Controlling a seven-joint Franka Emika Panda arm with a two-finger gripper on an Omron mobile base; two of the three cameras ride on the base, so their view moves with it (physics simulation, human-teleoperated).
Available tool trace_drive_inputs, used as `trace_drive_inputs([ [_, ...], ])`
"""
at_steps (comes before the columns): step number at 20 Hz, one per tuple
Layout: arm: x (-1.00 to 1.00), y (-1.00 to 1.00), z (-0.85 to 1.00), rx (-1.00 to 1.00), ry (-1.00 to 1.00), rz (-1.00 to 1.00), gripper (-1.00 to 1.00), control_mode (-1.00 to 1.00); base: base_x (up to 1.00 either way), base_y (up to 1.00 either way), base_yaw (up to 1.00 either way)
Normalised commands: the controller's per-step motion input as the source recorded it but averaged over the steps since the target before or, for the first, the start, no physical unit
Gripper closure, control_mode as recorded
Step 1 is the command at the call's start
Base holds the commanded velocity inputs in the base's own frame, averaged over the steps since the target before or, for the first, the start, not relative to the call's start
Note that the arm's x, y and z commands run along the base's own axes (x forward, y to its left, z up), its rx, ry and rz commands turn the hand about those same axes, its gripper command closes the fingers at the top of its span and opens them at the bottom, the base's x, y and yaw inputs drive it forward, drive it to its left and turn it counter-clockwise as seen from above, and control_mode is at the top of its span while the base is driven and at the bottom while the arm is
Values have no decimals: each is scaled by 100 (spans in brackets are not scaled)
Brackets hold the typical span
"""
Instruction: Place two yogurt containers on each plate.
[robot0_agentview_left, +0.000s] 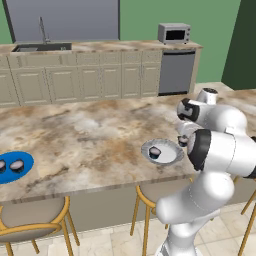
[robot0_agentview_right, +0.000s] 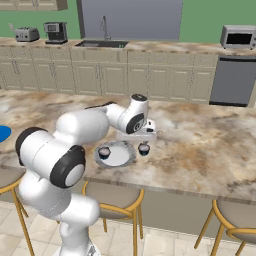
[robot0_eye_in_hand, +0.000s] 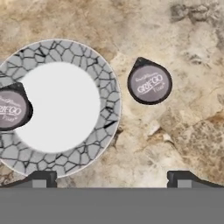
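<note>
Grey plate holds one yogurt.

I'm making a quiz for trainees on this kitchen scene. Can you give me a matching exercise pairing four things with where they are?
Things:
1. blue plate
2. grey plate
3. loose yogurt container
4. microwave

Places:
A. on the island counter beside the grey plate
B. on the back counter
C. holds two yogurt containers
D. holds one yogurt container

Pairs: 1-C, 2-D, 3-A, 4-B
</note>
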Motion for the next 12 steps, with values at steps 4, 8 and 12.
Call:
trace_drive_inputs([
  [4,16,4,-1,0,0,35,-100,-100,0,0,0],
  [8,11,0,-4,-6,0,14,-100,-100,0,0,0],
  [12,15,0,-4,-12,0,5,-100,-100,0,0,0],
])
